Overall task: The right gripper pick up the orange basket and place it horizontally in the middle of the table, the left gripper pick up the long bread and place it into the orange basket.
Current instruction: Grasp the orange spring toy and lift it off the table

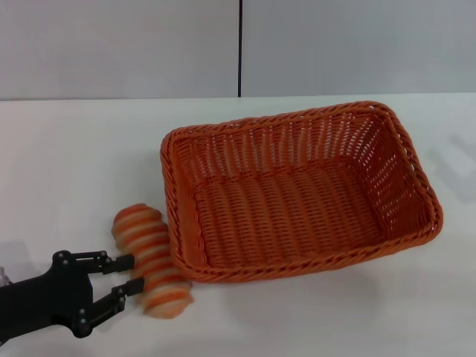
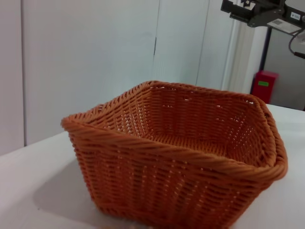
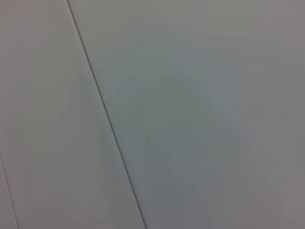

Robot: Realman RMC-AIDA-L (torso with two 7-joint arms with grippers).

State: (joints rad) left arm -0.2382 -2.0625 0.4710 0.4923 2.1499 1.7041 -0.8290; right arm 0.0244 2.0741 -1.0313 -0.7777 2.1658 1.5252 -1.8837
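Your left gripper (image 1: 132, 274) is the closest thing to you, down at the near left corner of the table (image 1: 67, 163). Its two black fingers (image 1: 123, 262) are part open, with both tips at the left side of the long bread (image 1: 151, 259), not gripping it. You can see the long bread is striped orange and cream. It lies just beside the left short wall of the orange basket (image 1: 297, 195), close to the near corner, so close you cannot tell if they touch.

Look to the right and you find the orange basket. It sits flat in the middle of the table, open side up, with its long sides running left to right and a bit turned. You see only woven floor inside it. From the left wrist view, a corner of the orange basket (image 2: 176, 157) faces you.

You can see your right gripper only in the left wrist view. The right wrist view shows only a plain grey wall (image 3: 190, 114) with a thin dark line.
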